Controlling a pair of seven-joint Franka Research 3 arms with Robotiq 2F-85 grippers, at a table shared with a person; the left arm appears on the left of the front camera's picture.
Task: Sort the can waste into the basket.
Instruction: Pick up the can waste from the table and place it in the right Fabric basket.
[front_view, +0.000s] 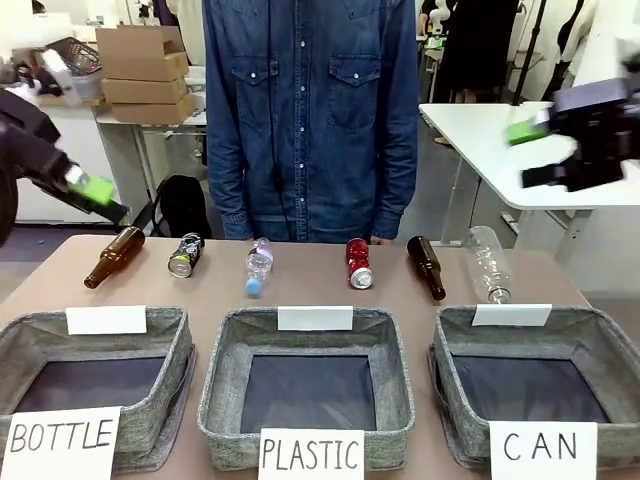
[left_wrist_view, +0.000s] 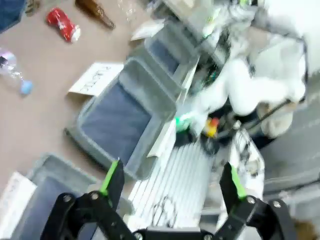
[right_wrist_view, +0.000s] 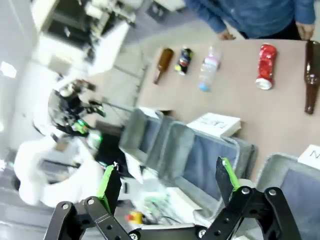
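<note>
The red can (front_view: 358, 263) lies on its side at mid-table, near the person. Left of it, past a clear bottle, lies the black can (front_view: 185, 254). The grey CAN basket (front_view: 455, 420) stands at the front right. My left gripper (front_view: 85, 190) hangs blurred above the table's far left corner, and in its wrist view the left gripper (left_wrist_view: 172, 182) is open and holds nothing. My right gripper (front_view: 535, 155) hovers high at the right, off the table. The right wrist view has the right gripper (right_wrist_view: 167, 180) open over the baskets, with the red can (right_wrist_view: 266, 66) and black can (right_wrist_view: 185, 61) beyond.
Two brown glass bottles (front_view: 113, 256) (front_view: 427, 266) and two clear plastic bottles (front_view: 258, 266) (front_view: 488, 264) lie in the same row as the cans. The BOTTLE basket (front_view: 170, 400) and PLASTIC basket (front_view: 395, 400) stand left of the CAN basket. A person in denim (front_view: 310, 110) stands at the far edge.
</note>
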